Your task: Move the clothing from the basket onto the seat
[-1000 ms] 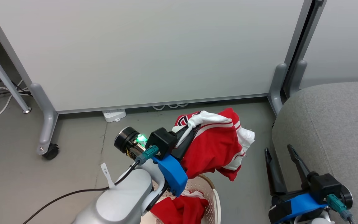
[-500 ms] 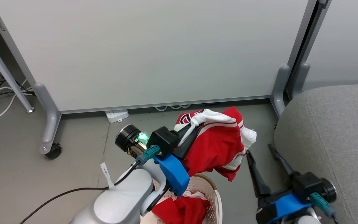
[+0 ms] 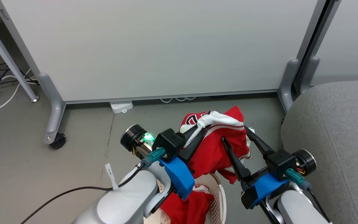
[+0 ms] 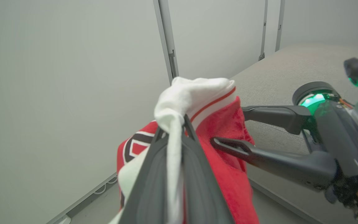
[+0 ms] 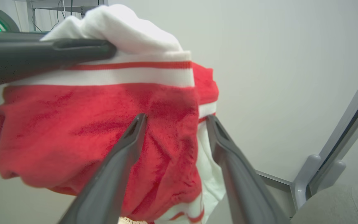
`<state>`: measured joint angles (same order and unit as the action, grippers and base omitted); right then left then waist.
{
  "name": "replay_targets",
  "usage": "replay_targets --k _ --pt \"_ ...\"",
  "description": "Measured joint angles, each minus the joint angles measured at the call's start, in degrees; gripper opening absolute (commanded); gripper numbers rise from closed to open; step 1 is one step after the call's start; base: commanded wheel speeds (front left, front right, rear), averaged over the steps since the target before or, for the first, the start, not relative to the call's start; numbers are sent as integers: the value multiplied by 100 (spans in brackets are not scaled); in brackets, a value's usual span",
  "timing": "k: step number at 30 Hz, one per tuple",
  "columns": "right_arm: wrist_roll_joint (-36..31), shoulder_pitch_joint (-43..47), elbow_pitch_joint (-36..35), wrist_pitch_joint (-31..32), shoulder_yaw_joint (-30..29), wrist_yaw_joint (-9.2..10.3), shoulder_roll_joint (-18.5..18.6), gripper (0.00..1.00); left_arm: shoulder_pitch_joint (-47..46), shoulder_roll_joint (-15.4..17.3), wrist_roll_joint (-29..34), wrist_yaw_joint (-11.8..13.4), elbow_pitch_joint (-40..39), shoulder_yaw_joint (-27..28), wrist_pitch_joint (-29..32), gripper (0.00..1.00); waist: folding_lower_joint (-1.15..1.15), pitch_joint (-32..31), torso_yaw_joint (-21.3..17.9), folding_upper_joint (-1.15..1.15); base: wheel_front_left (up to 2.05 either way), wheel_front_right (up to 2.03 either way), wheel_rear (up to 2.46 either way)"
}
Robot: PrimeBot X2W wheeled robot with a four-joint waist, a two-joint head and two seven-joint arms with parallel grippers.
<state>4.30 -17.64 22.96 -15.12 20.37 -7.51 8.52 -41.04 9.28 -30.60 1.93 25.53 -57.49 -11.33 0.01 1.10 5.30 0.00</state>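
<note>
Holding the jersey aloft by its white trim in the clenched left end effector, above the basket. Reaching at the hanging red cloth with the right end effector, released and spread wide, gripping nothing. Lying in the basket underneath, the other garment; just right of everything, the grey seat.

The red jersey is pinched by its white trim in the closed left hand; the right hand is seen spread-fingered at the cloth, the grey seat behind.
</note>
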Motion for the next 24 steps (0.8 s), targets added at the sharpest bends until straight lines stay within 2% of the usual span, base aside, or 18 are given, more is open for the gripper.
replay_targets --k 12,13,14,15,24 --pt "546 -758 610 0 859 0 238 100 -274 -75 59 -10 -47 -41 -19 0 0 410 144 0 0 0 0" --pt "608 -805 626 0 902 0 245 93 -292 -80 62 -10 -43 -42 -26 0 0 437 147 0 0 0 0" --pt "670 -846 632 0 944 0 254 42 -311 -83 66 -10 -38 -43 -36 0 0 465 150 0 0 0 0" --pt "701 -886 633 -1 983 0 264 1 -327 -88 66 -11 -33 -42 -43 0 0 489 151 0 0 0 0" --pt "894 -1047 644 0 1203 0 355 0 -415 -119 64 -24 73 -47 -93 0 0 609 156 0 0 0 0"
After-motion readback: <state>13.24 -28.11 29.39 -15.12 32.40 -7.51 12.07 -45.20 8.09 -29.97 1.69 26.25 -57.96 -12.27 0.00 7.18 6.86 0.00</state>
